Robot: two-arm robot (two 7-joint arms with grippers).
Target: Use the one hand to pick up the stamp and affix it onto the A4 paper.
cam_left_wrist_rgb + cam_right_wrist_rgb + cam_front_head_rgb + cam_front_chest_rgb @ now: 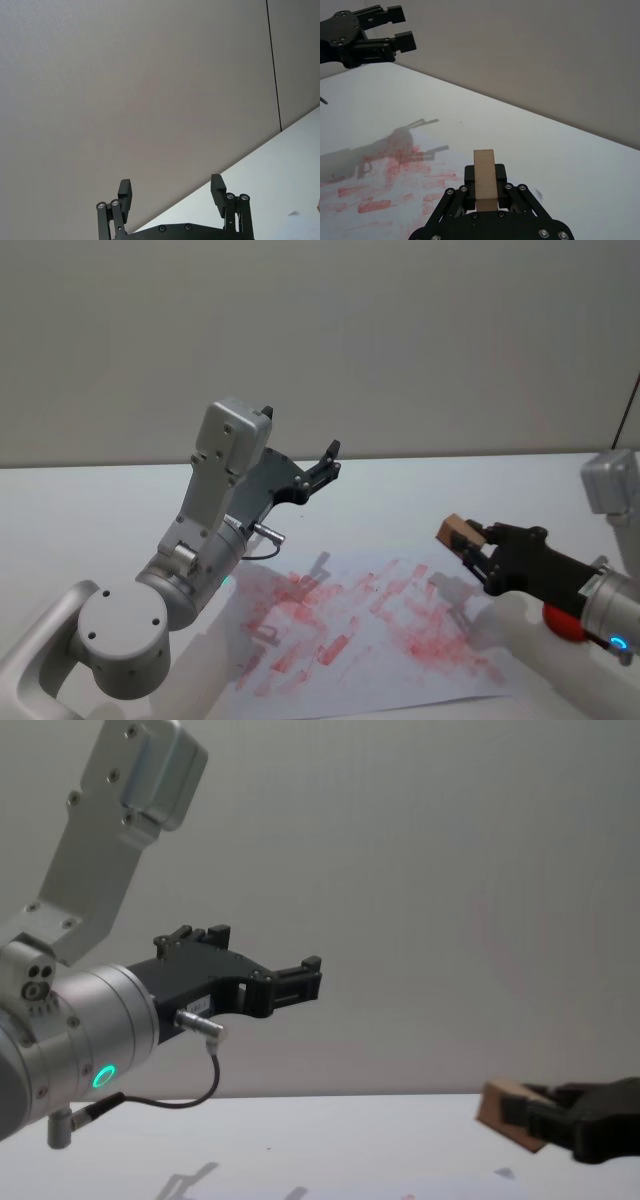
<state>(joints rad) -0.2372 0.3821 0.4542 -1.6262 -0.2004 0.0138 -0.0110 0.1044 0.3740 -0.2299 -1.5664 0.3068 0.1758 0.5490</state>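
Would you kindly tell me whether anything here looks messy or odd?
The A4 paper is crowded with overlapping, smeared red prints. Otherwise nothing stands out: the right gripper holds the stamp aloft, the left gripper hangs open.

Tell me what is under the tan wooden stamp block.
The tan wooden stamp block, held in the fingers of the right gripper, hangs above the white table near the edge of the red-smeared white paper. Its underside is hidden.

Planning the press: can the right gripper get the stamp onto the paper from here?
Probably yes. The right gripper holds the stamp in the air near the right edge of the paper; the left gripper hangs open, raised clear of it.
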